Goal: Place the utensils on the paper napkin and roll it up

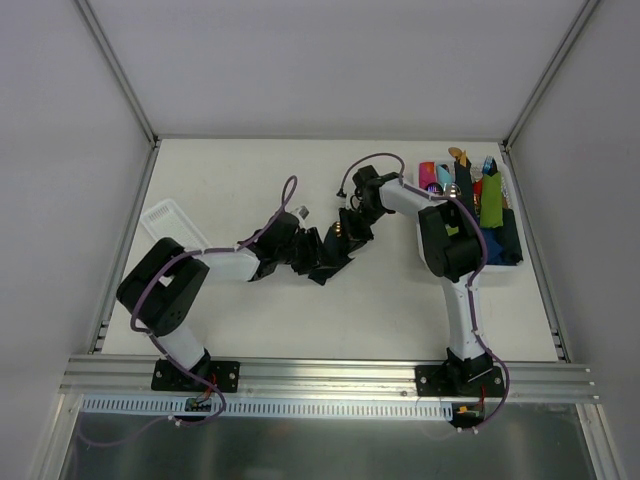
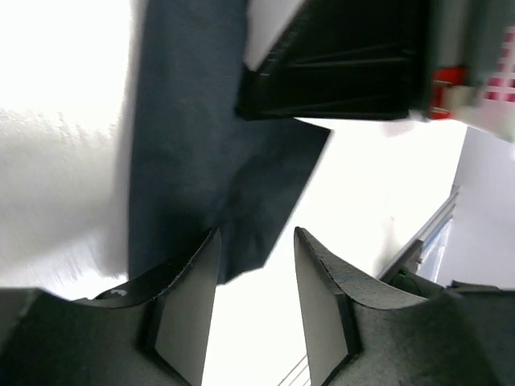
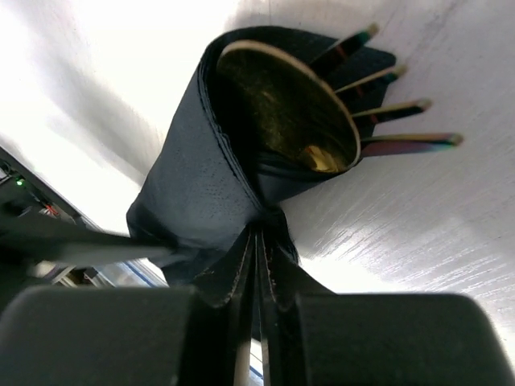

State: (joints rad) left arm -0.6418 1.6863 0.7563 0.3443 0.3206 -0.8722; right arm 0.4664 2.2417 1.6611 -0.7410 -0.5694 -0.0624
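Count check: one navy paper napkin (image 3: 201,185) wrapped around one gold spoon (image 3: 282,104) and one fork (image 3: 402,108), four tines poking out at 2 o'clock. Right gripper (image 3: 259,241) is pinched tight on its bottom edge; left gripper (image 2: 256,241) sits half open, gripping nothing, napkin at its 12 o'clock.

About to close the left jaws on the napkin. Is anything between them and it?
Nothing visible. The napkin has a loose corner reaching into the gap of the open left gripper. The right gripper pinches the rolled part beyond, outside that gap.
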